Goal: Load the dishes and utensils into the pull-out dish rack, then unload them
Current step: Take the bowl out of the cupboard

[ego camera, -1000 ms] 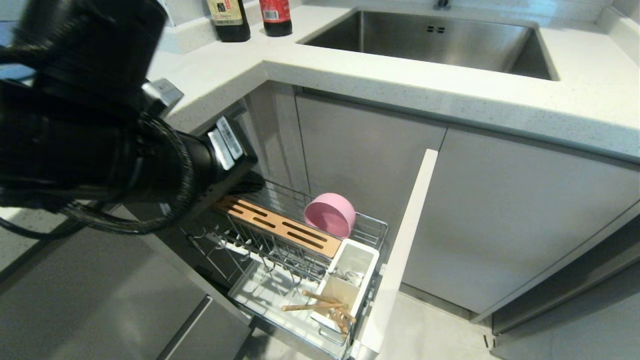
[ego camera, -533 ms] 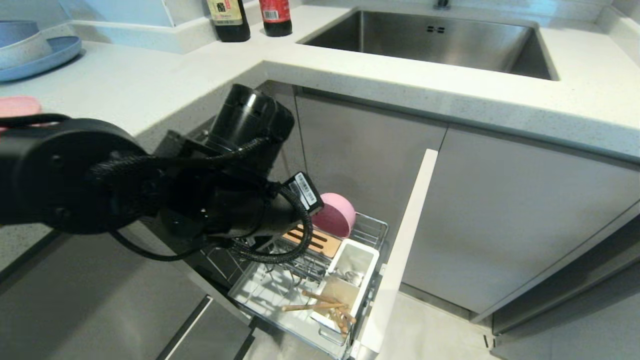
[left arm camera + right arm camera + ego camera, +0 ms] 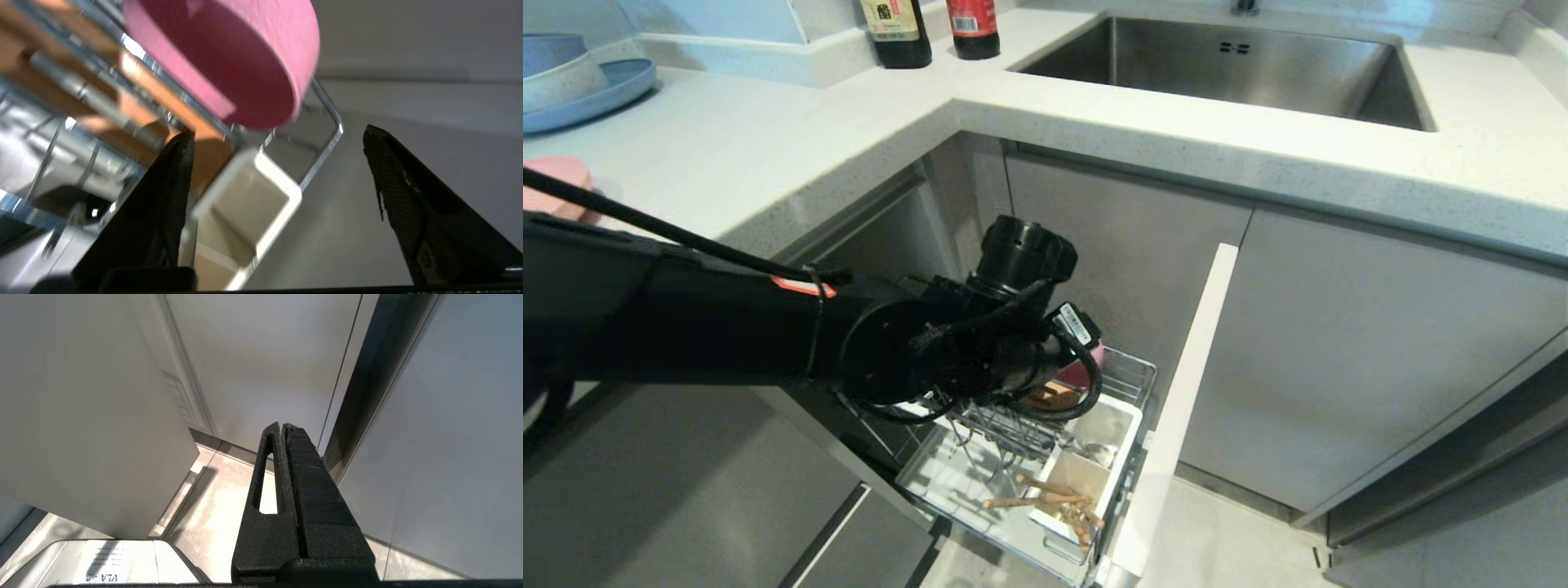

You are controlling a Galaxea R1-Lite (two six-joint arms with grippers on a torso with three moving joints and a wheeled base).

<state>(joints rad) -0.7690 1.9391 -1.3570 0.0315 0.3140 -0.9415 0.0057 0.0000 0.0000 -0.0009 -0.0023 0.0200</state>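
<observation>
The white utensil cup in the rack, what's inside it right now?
In the white utensil cup, the wooden chopsticks lean out of the front compartment, and something shiny, probably the spoon, lies further back. The left arm covers its rear edge.

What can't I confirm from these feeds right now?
- Small round pink bowl: hidden behind the left arm in the head view; blurred, rim cut off in the left wrist view.
- Shiny metal spoon: too small to make out.
- Large flat pink plate: cut by the head view's edge.

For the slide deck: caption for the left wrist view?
Left gripper, jaws open, nearing the pink bowl in the rack.
</observation>
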